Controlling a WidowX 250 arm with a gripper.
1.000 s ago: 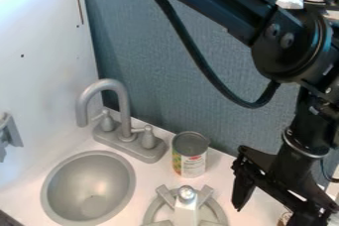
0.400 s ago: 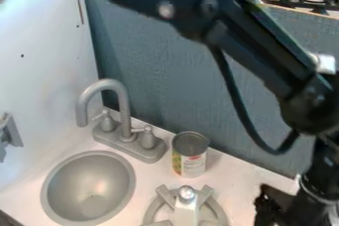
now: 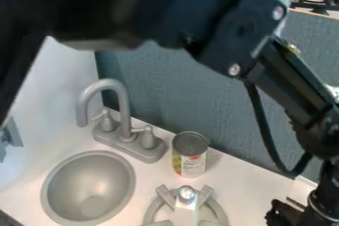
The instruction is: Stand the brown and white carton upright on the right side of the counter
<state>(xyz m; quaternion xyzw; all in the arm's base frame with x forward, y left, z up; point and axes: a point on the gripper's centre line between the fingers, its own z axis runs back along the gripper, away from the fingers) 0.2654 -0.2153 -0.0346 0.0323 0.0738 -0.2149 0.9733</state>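
My white counter holds a sunken gray sink, with a gray faucet and its 2 handles just behind. I have 1 upright can to the right of the faucet, and a round gray burner nearer the front.

No text is showing legibly. A paper label is wrapping around the metal can, which is standing near the back edge of the table. The label is carrying a white area with a small red mark near its top and rows of fine, dark print below. Yellow, green and orange patches are covering its left part. The red mark and the print are appearing too small and blurred for any word or number to be made out.
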